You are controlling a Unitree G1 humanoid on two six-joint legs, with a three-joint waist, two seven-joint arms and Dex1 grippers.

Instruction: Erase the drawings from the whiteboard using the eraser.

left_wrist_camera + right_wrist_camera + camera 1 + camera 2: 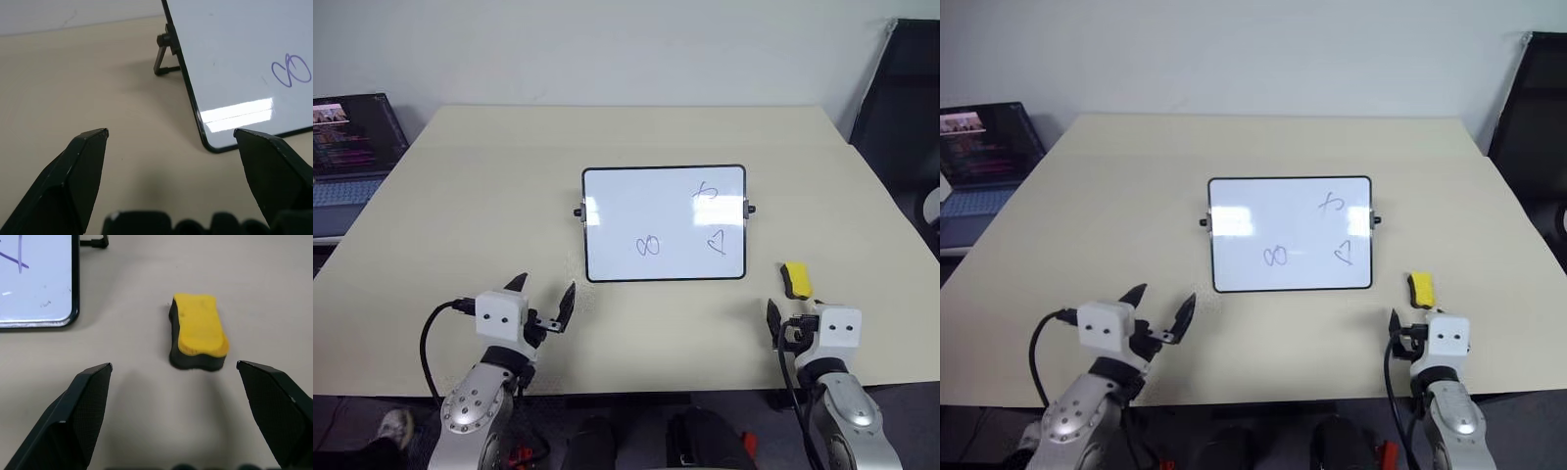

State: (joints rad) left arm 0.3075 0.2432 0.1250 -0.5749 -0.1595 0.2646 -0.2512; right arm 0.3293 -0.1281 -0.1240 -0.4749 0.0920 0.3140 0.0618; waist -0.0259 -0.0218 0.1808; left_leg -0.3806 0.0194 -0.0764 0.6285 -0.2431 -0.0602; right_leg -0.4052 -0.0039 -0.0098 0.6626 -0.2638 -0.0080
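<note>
Nearest the robot, the right claw (173, 418) hangs low over the bench (489, 196) with its two black fingers spread wide and nothing between them. The left claw (540, 301) is likewise splayed wide and empty, just short of the whiteboard's near left corner.

Just ahead of the right claw lies the eraser (198, 333), flat on the bench, yellow top up and dark pad down, off the whiteboard's near right corner and apart from its frame. It looks like a light foam or felt block, slightly waisted at the middle and a little yielding, so it should lift easily and not slip much. The best hold is probably across its narrow width at the waist, fingers on the two long sides, keeping the dark pad facing down for wiping. Its long axis runs roughly along the claw's line of approach, which suits that grip.

Beyond the eraser, the whiteboard (617, 235) sits on the bench, with small knobs at its sides. It is stiff and glossy and may slide when rubbed. All three drawings are intact: the figure-eight (648, 245), the heart (717, 242), and farthest, the squiggle (706, 192).
</note>
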